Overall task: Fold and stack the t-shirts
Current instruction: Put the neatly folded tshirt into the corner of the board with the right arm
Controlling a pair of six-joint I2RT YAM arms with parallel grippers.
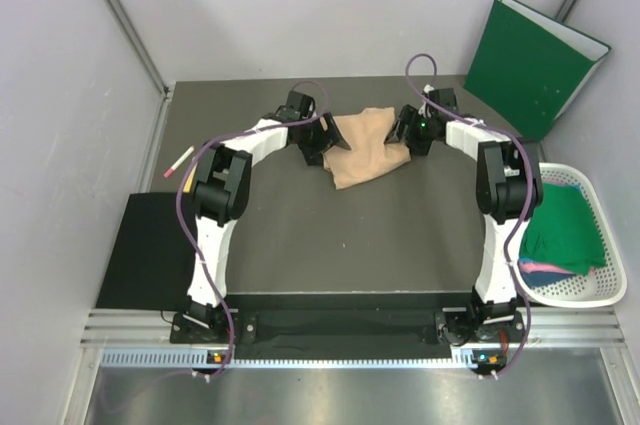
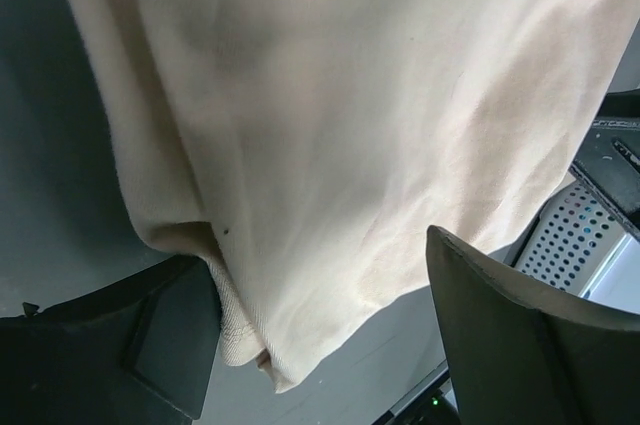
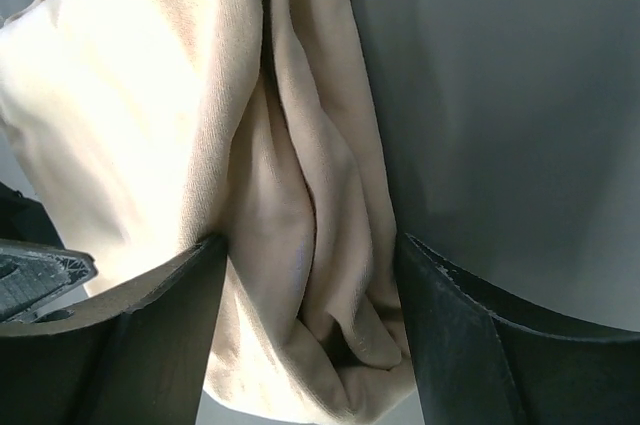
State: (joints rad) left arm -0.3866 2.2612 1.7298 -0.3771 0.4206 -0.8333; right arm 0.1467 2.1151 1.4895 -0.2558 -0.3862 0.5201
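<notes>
The pale peach t-shirt (image 1: 365, 150) lies crumpled at the far middle of the dark table. My left gripper (image 1: 322, 145) is at its left edge. In the left wrist view the shirt (image 2: 340, 125) lies beside the left finger (image 2: 150, 345), and the jaws stand wide apart and open. My right gripper (image 1: 408, 135) is at the shirt's right edge. In the right wrist view a loose bunch of folds (image 3: 310, 245) sits between the open fingers (image 3: 470, 345) and touches both. Dark green (image 1: 560, 230), pink and blue shirts lie in the basket.
A white basket (image 1: 600, 290) stands at the right edge of the table. A stiff green folder (image 1: 530, 65) leans on the back right wall. A pen (image 1: 180, 160) lies at the far left. A black mat (image 1: 150, 250) lies at the near left.
</notes>
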